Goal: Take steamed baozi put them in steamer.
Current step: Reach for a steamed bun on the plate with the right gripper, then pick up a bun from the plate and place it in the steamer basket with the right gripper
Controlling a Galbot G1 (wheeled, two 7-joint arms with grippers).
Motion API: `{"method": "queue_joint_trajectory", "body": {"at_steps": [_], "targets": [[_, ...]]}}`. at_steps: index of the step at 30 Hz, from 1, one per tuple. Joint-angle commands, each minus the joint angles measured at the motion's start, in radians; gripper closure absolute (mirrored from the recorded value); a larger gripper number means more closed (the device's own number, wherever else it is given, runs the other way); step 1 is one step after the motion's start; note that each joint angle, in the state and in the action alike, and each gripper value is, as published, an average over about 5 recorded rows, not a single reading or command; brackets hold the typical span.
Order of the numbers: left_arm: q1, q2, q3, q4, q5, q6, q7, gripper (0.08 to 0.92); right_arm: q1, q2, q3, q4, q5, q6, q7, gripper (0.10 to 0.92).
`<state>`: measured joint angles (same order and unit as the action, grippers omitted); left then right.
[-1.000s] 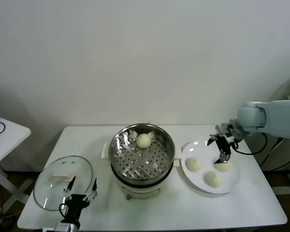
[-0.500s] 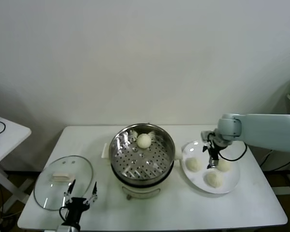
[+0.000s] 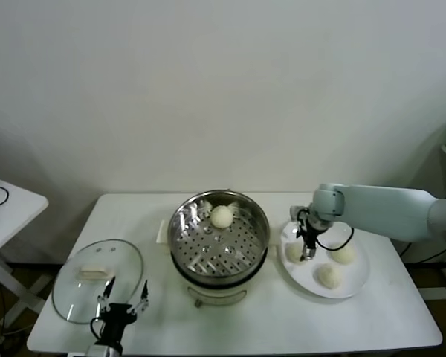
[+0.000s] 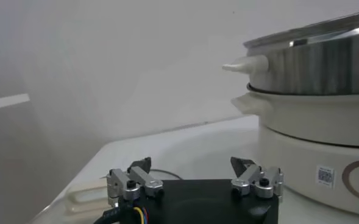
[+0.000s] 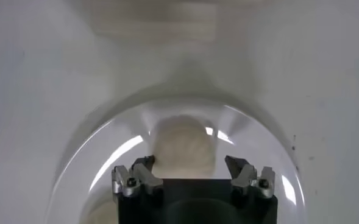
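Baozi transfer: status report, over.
Right gripper open, astride a plate baozi. One baozi in steamer, three on plate. Left gripper open, parked. Nothing blocking.

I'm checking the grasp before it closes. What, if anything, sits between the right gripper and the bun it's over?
Nothing visible. The right gripper hangs over the leftmost baozi on the white plate, its fingers open and straddling the bun with only clear space between.
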<state>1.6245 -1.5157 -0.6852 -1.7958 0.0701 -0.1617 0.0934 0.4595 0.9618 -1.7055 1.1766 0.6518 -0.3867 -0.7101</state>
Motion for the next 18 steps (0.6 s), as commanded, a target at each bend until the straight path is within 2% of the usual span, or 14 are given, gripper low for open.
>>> {"method": "queue_joint_trajectory", "body": {"at_steps": [1,10,18], "targets": [[-0.005,0.001,0.003,0.003,0.003,0.003,0.001,0.177,-0.052,0.020,0.040,-0.032,-0.009,-0.015,-0.004,0.273],[-0.006,0.001,0.000,-0.002,0.004,0.003,0.000,0.177,0.015,0.006,0.029,-0.002,-0.004,-0.010,-0.027,0.486],[0.008,0.001,-0.002,-0.025,0.003,0.005,0.000,0.177,0.284,-0.043,-0.103,0.138,0.109,0.005,-0.095,0.508]]}}
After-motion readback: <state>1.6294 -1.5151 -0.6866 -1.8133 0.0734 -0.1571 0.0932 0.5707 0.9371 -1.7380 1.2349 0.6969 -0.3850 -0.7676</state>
